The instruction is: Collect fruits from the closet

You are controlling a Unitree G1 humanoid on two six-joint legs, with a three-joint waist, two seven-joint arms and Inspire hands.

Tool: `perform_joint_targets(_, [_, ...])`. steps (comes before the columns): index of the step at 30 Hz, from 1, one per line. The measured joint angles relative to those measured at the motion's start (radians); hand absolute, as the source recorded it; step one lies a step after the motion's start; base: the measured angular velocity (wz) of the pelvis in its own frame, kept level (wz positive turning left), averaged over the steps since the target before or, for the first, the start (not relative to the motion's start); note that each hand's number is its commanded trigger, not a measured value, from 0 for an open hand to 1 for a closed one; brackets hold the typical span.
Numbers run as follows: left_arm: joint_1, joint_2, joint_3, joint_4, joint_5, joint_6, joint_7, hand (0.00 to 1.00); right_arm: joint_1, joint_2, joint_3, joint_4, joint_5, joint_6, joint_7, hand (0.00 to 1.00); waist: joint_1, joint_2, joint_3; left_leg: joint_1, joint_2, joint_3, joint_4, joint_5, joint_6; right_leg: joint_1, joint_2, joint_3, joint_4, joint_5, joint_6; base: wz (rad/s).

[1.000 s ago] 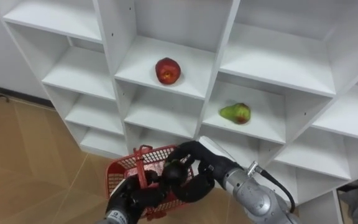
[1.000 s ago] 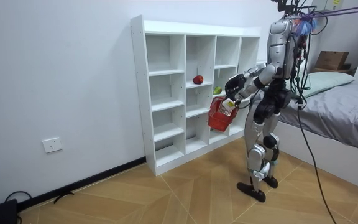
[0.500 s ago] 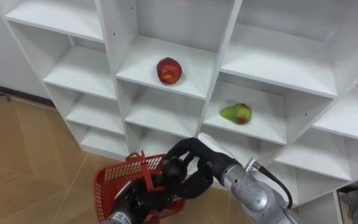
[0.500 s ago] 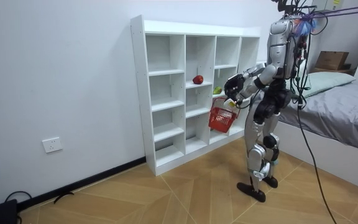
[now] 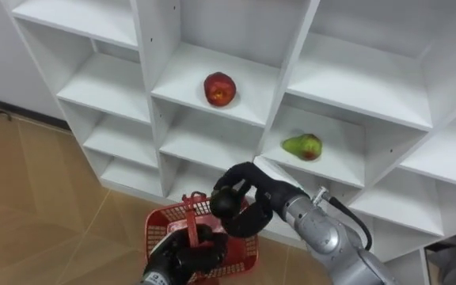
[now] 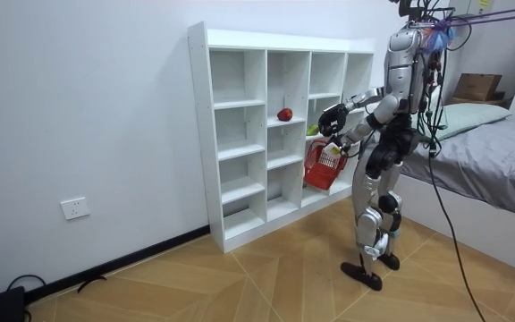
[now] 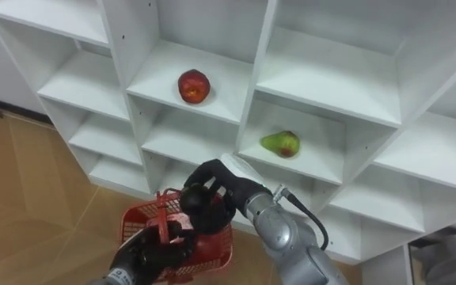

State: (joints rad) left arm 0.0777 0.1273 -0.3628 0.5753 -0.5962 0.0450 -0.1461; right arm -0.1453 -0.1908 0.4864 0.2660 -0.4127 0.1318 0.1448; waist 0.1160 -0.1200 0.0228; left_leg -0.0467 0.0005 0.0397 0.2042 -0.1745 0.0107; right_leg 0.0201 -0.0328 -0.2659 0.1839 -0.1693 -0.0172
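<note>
A red apple lies on a middle shelf of the white closet, and a green pear lies one compartment lower to the right. My left hand is shut on the handle of a red plastic basket held low before the shelves. Just above the basket's far rim, my right hand is curled round a dark round fruit. In the room view I stand facing the closet with the basket at waist height.
The closet's other compartments stand open. Wooden floor spreads to my left. A bed stands behind me at the room view's right. A wall socket sits low on the wall.
The basket swung out to the left and has come back under my right hand. The right hand rose slightly, still curled round the dark fruit.
</note>
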Motion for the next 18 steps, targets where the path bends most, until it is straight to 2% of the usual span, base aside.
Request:
perform_joint_targets(10, [0.004,0.005,-0.031,0.007,0.002,0.000,-0.047,1.00,-0.017,-0.004,-0.013,0.050,-0.028,0.000,0.009,1.00,0.000,0.000,0.0000,-0.012,-0.006,-0.016,0.011,0.001,0.002,-0.003,-0.003,-0.007,-0.004,-0.002,0.001,0.03])
perform_joint_targets(18, [0.005,0.006,-0.035,-0.001,0.002,0.000,-0.065,1.00,-0.069,-0.003,-0.036,0.123,-0.028,-0.001,-0.005,1.00,0.002,0.000,0.0000,-0.016,-0.012,-0.028,0.013,0.002,0.003,-0.003,-0.010,-0.015,-0.002,-0.005,0.005,0.05])
